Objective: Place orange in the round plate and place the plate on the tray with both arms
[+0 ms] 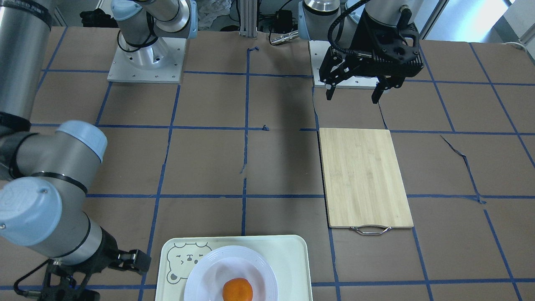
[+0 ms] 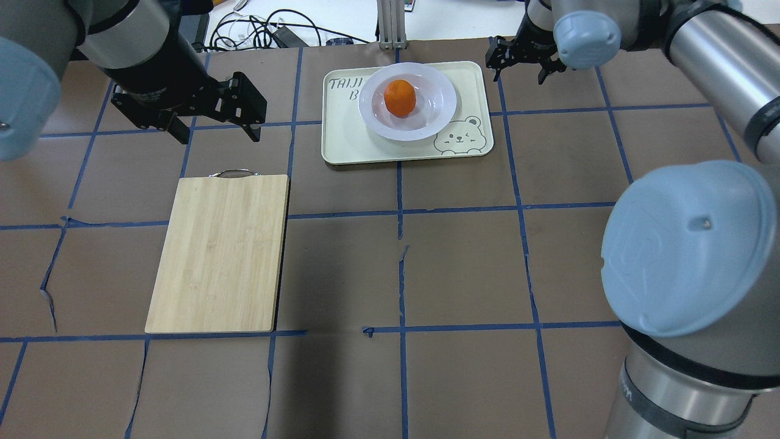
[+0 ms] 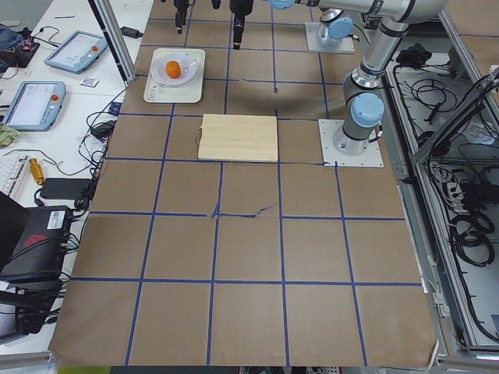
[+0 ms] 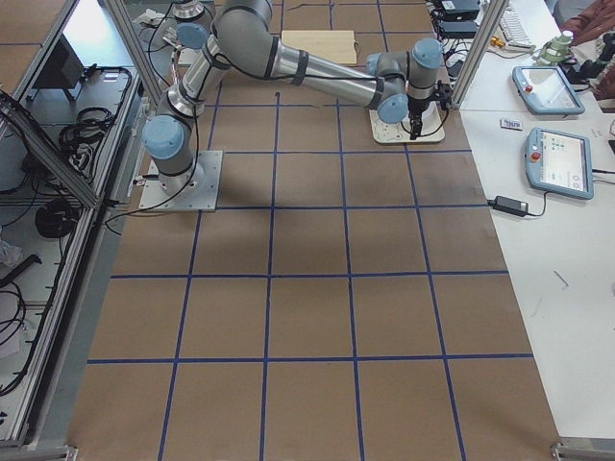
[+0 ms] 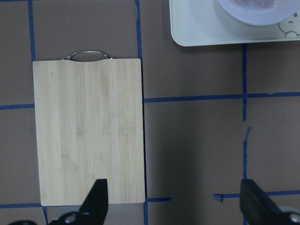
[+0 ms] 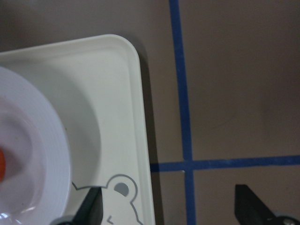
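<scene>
The orange lies in the sunken centre of the white round plate, and the plate rests on the pale tray with the bear face at the table's far middle. My left gripper hangs open and empty to the left of the tray, just beyond the handle end of the cutting board. Off the tray's right edge my right gripper is open and holds nothing. The right wrist view shows the tray's corner and the plate's rim beside that gripper.
A bamboo cutting board with a metal handle lies on the left half of the table, below the left gripper. The brown table cover carries blue tape lines. Cables and a metal post stand behind the tray.
</scene>
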Available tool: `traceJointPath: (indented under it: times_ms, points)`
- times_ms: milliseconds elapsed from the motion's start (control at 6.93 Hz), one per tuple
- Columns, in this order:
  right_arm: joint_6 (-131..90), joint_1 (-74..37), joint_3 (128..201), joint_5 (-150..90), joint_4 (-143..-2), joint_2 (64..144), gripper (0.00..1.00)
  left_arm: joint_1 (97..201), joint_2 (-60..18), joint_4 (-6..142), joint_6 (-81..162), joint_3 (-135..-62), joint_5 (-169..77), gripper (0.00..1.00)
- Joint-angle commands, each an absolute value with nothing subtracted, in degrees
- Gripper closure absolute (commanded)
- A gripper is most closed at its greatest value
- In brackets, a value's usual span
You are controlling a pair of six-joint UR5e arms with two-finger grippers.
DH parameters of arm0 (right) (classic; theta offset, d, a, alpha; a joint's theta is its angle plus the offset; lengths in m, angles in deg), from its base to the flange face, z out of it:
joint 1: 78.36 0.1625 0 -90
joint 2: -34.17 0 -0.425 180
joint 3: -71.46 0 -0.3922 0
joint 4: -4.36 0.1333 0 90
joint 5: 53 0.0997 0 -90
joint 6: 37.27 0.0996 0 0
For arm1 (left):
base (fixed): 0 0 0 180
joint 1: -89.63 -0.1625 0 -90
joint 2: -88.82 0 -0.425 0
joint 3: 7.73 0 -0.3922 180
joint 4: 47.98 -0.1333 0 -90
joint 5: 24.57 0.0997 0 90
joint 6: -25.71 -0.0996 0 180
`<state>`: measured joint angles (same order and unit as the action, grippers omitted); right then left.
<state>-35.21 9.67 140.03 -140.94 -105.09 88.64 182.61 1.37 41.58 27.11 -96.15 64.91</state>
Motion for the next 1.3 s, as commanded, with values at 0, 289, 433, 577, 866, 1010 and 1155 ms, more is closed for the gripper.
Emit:
traceJointPath:
  times_ms: [0,289,433,577,866,1010,1155]
  points:
    - [-35.7,10.3,141.6,-144.8,-90.3,100.7,0.0,182.6,1.4,41.6,27.1,-96.2,64.9,0.0]
    - [-35.8,10.4,151.6,-144.8,-87.0,114.3,0.0,182.6,1.4,41.6,27.2,-96.2,64.9,0.0]
    - [-35.8,10.4,158.0,-144.8,-87.9,119.5,0.0,182.6,1.4,41.6,27.2,-96.2,64.9,0.0]
    - [-36.0,10.4,161.2,-144.8,-89.9,121.0,0.0,182.6,1.4,41.6,27.2,-96.2,64.9,0.0]
    - [-36.5,10.4,161.2,-143.9,-91.5,121.3,0.0,182.6,1.4,41.6,27.2,-96.2,64.9,0.0]
    - [-36.9,10.4,161.2,-143.9,-92.2,121.2,0.0,182.6,1.4,41.6,27.1,-96.2,64.9,0.0]
    - [-39.2,10.3,161.4,-143.8,-93.9,121.0,0.0,182.6,1.4,41.6,27.2,-96.2,64.9,0.0]
